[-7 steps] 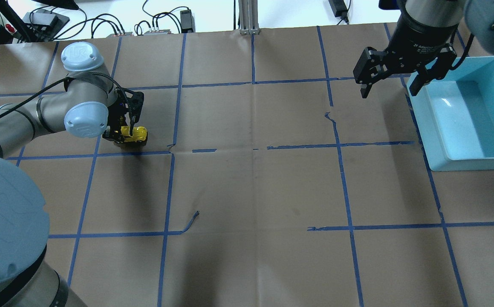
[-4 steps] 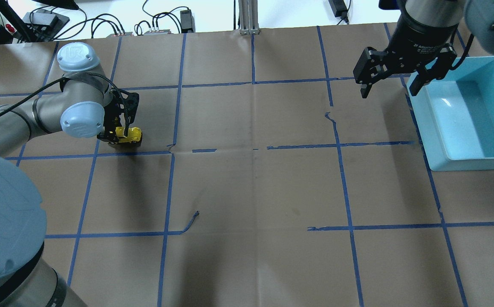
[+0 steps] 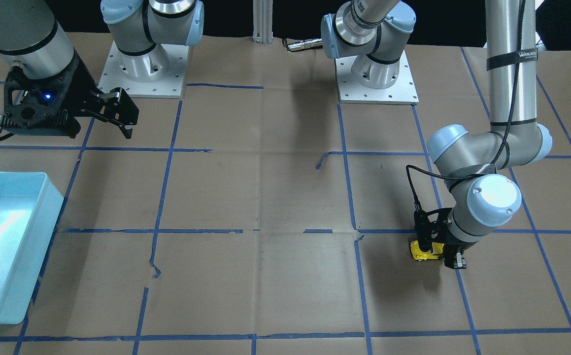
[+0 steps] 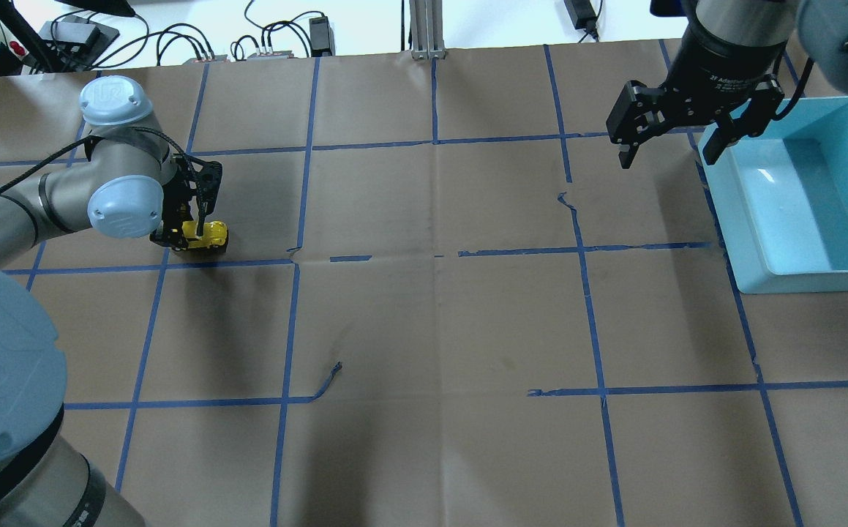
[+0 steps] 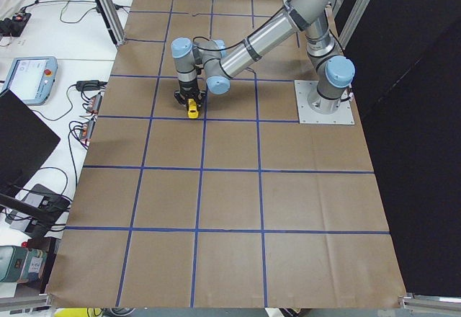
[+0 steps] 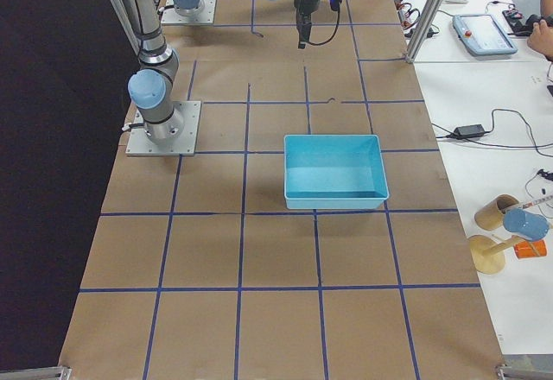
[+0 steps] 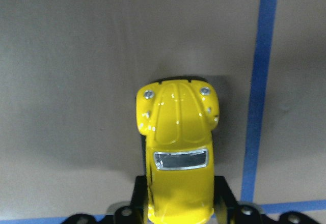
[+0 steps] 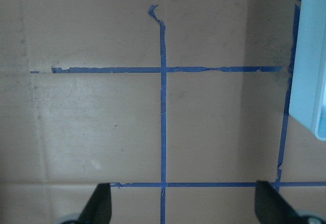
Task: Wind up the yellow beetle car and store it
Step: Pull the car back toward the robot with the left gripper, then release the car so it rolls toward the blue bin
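Note:
The yellow beetle car (image 4: pixel 204 235) rests on the brown table at the far left, wheels down. My left gripper (image 4: pixel 191 236) is shut on the car's rear half. The left wrist view shows the car (image 7: pixel 177 147) between the two black fingers (image 7: pixel 140 198), its nose pointing away. It also shows in the front-facing view (image 3: pixel 423 250) and in the exterior left view (image 5: pixel 192 109). My right gripper (image 4: pixel 671 155) hangs open and empty above the table, beside the blue bin (image 4: pixel 804 197).
The light blue bin (image 3: pixel 9 246) stands empty at the table's right end. Blue tape lines (image 4: pixel 299 197) grid the brown paper, with loose torn ends (image 4: pixel 330 380). Cables and power boxes (image 4: pixel 263 44) lie beyond the far edge.
My left gripper has dragged the car leftward along the table, away from the centre. The right arm has not moved.

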Controlling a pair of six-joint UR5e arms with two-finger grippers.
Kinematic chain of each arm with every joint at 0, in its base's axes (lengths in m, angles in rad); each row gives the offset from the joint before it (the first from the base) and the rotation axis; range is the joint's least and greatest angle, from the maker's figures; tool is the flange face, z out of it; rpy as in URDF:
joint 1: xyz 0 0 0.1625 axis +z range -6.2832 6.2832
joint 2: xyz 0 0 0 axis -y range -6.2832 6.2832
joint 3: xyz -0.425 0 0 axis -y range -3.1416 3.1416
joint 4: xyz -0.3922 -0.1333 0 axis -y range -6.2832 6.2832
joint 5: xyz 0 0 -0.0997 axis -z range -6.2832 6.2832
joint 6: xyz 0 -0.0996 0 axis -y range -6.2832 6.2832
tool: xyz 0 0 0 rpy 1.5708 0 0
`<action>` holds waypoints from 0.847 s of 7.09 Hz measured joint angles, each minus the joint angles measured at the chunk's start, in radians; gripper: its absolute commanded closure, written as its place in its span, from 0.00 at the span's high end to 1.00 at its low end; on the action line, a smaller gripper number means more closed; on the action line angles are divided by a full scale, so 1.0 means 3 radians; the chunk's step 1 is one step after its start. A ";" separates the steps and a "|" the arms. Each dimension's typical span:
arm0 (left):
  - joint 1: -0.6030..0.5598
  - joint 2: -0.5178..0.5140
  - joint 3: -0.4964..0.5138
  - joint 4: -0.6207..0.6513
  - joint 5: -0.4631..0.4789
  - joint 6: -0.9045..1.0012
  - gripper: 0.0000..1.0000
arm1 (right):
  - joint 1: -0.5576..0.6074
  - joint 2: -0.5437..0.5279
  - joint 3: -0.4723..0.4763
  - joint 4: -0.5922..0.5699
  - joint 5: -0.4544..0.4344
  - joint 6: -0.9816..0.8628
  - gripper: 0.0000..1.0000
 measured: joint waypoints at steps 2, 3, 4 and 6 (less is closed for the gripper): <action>0.0030 0.0006 -0.0001 -0.0002 0.0022 0.0063 0.56 | 0.0000 0.0000 0.0003 0.0000 0.0000 0.0000 1.00; 0.0040 0.0023 0.0014 -0.0007 -0.0011 0.0064 0.59 | 0.0000 0.0000 0.0003 0.0000 0.0000 0.0000 1.00; 0.0050 0.0071 0.0062 -0.0040 -0.0042 0.0055 0.64 | 0.0000 0.0000 0.0003 0.0000 0.0000 0.0000 1.00; 0.0067 0.0181 0.0208 -0.0210 -0.0058 0.0054 0.69 | 0.0000 0.0000 0.0004 0.0000 0.0000 0.0000 1.00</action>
